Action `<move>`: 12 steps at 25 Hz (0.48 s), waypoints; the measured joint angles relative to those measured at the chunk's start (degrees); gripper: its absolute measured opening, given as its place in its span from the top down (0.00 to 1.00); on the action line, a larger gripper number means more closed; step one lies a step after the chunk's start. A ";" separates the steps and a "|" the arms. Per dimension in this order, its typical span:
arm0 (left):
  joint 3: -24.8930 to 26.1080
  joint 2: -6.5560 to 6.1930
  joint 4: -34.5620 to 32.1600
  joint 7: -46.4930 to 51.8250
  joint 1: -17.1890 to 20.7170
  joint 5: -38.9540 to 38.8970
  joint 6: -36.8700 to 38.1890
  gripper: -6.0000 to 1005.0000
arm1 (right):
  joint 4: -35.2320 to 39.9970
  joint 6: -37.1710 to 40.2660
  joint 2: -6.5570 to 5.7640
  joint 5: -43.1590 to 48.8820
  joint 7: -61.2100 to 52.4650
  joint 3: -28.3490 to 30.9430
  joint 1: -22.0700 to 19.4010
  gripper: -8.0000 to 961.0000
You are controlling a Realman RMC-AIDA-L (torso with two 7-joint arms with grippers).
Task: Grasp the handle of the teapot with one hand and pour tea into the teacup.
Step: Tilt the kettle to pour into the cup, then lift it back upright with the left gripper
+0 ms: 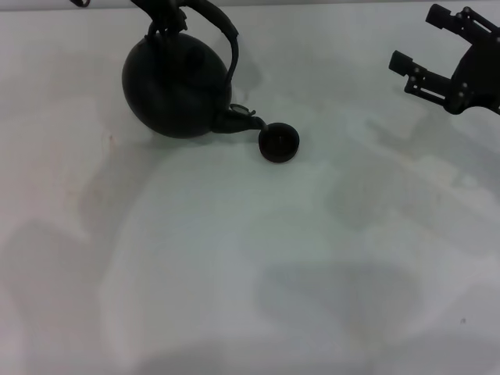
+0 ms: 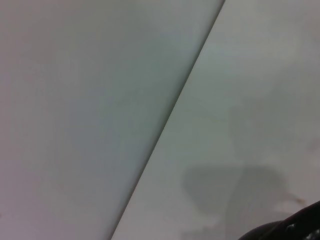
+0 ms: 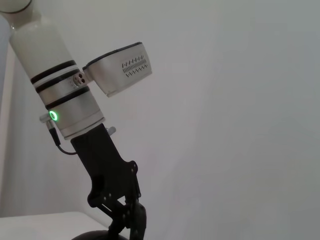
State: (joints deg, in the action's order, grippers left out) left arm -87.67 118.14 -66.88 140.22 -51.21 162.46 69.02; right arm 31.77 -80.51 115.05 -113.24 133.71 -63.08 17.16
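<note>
Teapot handle [image 1: 226,35] in left claw [image 1: 166,17]

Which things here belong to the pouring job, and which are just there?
Job: teapot, tipped toward the teacup; its handle, held by the left gripper.
Not in use: right gripper, jaws open, parked far right; table.
</note>
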 joint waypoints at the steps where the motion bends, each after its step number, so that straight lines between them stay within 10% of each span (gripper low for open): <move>1: -0.19 -0.14 -0.06 -0.17 -0.13 0.02 0.19 0.86 | 0.00 0.09 0.00 -0.01 0.00 0.05 0.00 0.11; 12: -3.59 -2.01 0.77 -0.21 -2.13 0.10 1.11 0.86 | 0.01 -0.09 -0.05 -0.42 -0.23 0.48 -0.02 0.11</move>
State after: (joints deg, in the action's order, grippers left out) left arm -91.25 116.12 -66.11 140.02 -53.34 162.56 70.13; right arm 31.78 -80.60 115.00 -113.65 133.49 -62.59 17.14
